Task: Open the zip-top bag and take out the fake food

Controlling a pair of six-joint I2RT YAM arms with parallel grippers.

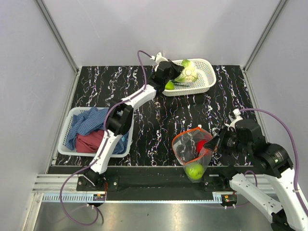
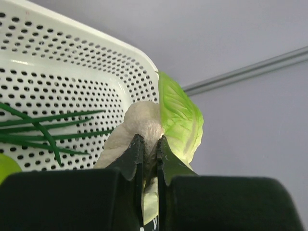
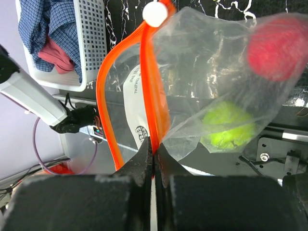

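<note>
**Two claws gripping: one on the bag, one on the cabbage**

In the top view we see the right claw (image 1: 212, 143) at the lower right of the frame, closed on the zip-top bag (image 1: 191, 155). The bag hangs from it above the near edge of the table (image 1: 154, 120). In the right wrist view the jaws are pinched together on the orange zip strip (image 3: 152, 82), with no gap between them. The strip splits into two lines that bow apart, so the mouth gapes, and its white slider (image 3: 155, 13) sits at the top of that frame. Two pieces lie inside the bag: a red piece (image 1: 201, 145) near the mouth and a lime-green fruit (image 1: 195, 171) at the bottom.

The left claw (image 1: 176, 77) reaches to the upper middle of the top view, over the far white basket (image 1: 208, 83). In the left wrist view its fingers (image 2: 134, 156) are clamped on the leaf edge of the cabbage-like piece (image 2: 179, 118). We cannot tell whether the piece touches the basket floor. Behind it, on the perforated floor, lie the green onion (image 2: 48, 127) leaves. A second lime fruit (image 1: 169, 85) sits in this basket, just beside the claw.

At the left of the table another white basket (image 1: 63, 142) holds a blue cloth (image 1: 89, 120) and a red cloth (image 1: 91, 142).
</note>
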